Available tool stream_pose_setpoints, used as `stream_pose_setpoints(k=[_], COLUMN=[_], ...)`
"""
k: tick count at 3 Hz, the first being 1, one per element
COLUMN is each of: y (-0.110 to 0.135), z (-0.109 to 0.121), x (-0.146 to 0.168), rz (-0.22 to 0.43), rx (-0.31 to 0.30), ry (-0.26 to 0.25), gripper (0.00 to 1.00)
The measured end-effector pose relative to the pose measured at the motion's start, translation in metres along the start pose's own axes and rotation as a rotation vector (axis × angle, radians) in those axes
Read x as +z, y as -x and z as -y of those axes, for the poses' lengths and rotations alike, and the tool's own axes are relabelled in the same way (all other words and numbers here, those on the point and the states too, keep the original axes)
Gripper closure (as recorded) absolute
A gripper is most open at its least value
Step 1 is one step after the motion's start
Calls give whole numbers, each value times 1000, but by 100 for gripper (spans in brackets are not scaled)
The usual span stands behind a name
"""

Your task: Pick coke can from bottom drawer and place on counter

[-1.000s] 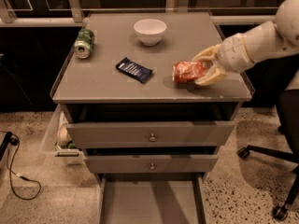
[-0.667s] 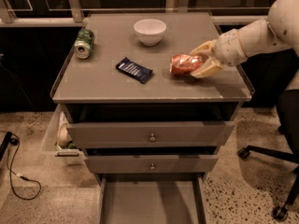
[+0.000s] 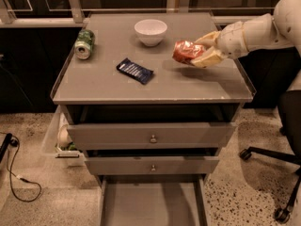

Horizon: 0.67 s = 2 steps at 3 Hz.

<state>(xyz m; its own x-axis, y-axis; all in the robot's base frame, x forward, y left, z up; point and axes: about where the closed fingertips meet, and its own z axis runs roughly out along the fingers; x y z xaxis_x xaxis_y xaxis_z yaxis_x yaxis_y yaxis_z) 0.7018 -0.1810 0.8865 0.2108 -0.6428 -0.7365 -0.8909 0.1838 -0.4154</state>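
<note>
Red coke can (image 3: 186, 51) in gripper (image 3: 194, 52) (jaws clamped) over counter (image 3: 141, 86)

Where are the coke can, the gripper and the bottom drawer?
coke can (image 3: 184, 51), camera view, on its red side.
gripper (image 3: 194, 52), camera view, between its fingertips, holding the can over the right of the counter (image 3: 108, 86).
bottom drawer (image 3: 150, 205), camera view, on its grey floor.

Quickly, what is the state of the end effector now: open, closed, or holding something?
The end effector: closed on the coke can, over the right side of the counter.
</note>
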Motion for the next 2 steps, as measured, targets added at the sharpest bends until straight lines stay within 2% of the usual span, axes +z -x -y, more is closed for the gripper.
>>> stream_pose_setpoints(k=[1, 2], y=[3, -1], z=[-3, -11], x=[6, 16], rz=[-46, -97], rx=[34, 58], ry=[3, 31], gripper=[100, 100])
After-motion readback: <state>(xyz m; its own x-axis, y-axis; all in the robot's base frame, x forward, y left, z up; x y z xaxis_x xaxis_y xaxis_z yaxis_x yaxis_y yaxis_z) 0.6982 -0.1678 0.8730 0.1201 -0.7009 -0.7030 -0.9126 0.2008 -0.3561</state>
